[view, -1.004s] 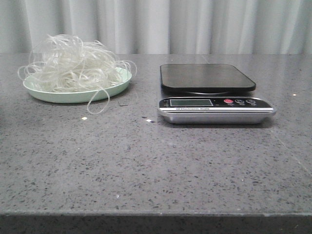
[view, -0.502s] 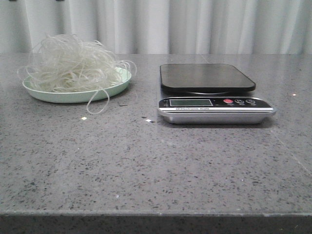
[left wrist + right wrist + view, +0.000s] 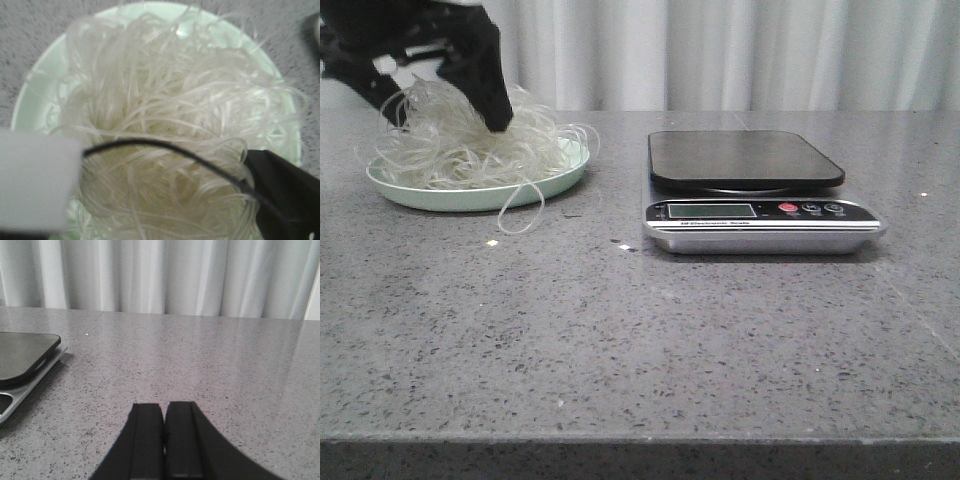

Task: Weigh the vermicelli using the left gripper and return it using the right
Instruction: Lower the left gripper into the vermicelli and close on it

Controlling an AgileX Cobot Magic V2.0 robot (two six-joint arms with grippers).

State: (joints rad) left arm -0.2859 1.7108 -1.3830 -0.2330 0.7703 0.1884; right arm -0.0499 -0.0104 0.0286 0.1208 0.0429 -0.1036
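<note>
The vermicelli (image 3: 470, 140) is a fluffy whitish tangle heaped on a pale green plate (image 3: 470, 197) at the far left of the table. My black left gripper (image 3: 445, 115) is open. It has come down from above with one finger on each side of the top of the pile. In the left wrist view the vermicelli (image 3: 165, 115) fills the plate (image 3: 40, 85) and lies between the wide-apart fingers of the left gripper (image 3: 160, 200); a black cable crosses it. My right gripper (image 3: 164, 410) is shut and empty, low over bare table; it does not show in the front view.
A kitchen scale (image 3: 750, 160) with a black platform and a silver display front stands at the centre right, its platform bare. Its corner shows in the right wrist view (image 3: 25, 357). One noodle loop (image 3: 525, 215) hangs over the plate's rim onto the grey table. Curtains hang behind.
My left gripper has come into the front view from the top left and dropped onto the vermicelli pile, open. The pile, plate and scale have not moved.
</note>
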